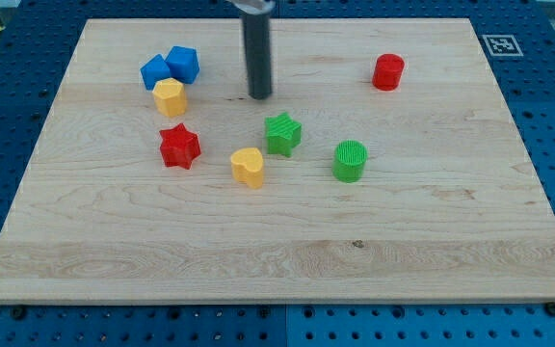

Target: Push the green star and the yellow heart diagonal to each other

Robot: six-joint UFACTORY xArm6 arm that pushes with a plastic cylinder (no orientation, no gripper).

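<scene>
The green star (282,133) sits near the middle of the wooden board. The yellow heart (248,167) lies just below and to the left of it, a small gap apart. My tip (259,95) rests on the board above the green star, slightly to its left, and touches no block. The dark rod rises from it out of the view's top.
A red star (179,146) lies left of the yellow heart. A yellow block (170,97) and two blue blocks (171,67) cluster at the upper left. A green cylinder (350,161) is right of the green star. A red cylinder (388,72) is at the upper right.
</scene>
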